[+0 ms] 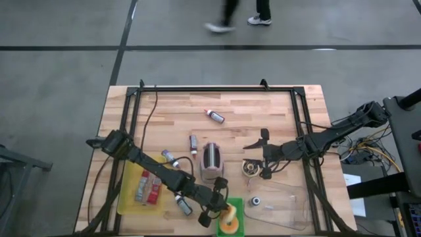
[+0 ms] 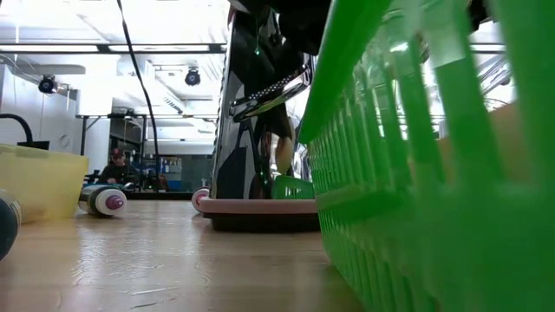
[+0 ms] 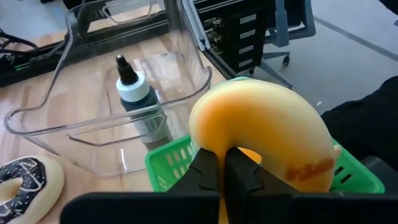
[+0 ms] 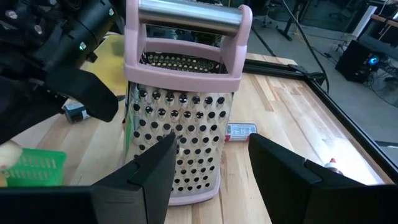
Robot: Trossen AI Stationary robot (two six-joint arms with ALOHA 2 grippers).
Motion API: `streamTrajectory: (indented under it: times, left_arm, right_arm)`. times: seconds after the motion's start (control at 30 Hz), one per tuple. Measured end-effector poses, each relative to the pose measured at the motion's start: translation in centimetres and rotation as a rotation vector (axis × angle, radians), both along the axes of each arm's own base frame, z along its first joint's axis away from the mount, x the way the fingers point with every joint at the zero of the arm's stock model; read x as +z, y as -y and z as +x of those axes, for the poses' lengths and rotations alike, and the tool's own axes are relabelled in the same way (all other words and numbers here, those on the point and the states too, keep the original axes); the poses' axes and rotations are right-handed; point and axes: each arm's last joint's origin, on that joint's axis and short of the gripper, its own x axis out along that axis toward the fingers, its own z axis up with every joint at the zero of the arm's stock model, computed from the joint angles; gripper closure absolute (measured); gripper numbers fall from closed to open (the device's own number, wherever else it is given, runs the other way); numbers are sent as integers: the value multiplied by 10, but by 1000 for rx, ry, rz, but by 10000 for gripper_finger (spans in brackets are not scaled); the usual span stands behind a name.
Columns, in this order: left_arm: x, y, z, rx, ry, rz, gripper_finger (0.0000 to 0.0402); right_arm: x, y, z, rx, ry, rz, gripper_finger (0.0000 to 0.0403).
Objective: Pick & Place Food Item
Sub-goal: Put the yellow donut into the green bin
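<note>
— Left wrist view first: our left claw is pinched shut on the yellow donut, holding it by the ring's inner edge, right over the green basket at the worktop's near edge.

— So we lower straight down and let go only once the donut sits inside the basket walls; the grip is thin, so no swinging.

— Agreed. Our right claw waits with fingers spread and nothing between them, facing the pink grater mid-worktop.

— What can't we make out?

— How deep the donut already sits: our own fingers cover the basket floor, and in the low view the basket wall fills the right of the frame. The clear tub with its small bottle stands just beside the basket, so we keep clear of it.
</note>
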Motion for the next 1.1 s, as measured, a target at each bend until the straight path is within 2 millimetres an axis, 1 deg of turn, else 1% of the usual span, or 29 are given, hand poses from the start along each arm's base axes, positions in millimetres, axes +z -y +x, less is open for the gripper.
streamTrajectory:
  times: [0.3,0.4,0.67,0.83,0.93,1.1]
  left_arm:
    - [-1,-1,0,2,-5,1,401]
    - [-1,-1,0,4,-6,-2,390]
    - [-1,-1,0,9,-11,-11,335]
    - [-1,0,0,-20,-22,-40,303]
    - [-1,0,0,-21,-27,-50,273]
    - [-1,0,0,-19,-28,-54,205]
  right_arm:
    - [0,0,0,0,5,2,204]
    - [1,0,0,0,6,2,204]
    - [1,0,0,0,9,4,204]
    - [1,0,0,-1,9,5,204]
    - [1,0,0,-2,10,8,204]
    - [1,0,0,-2,10,10,204]
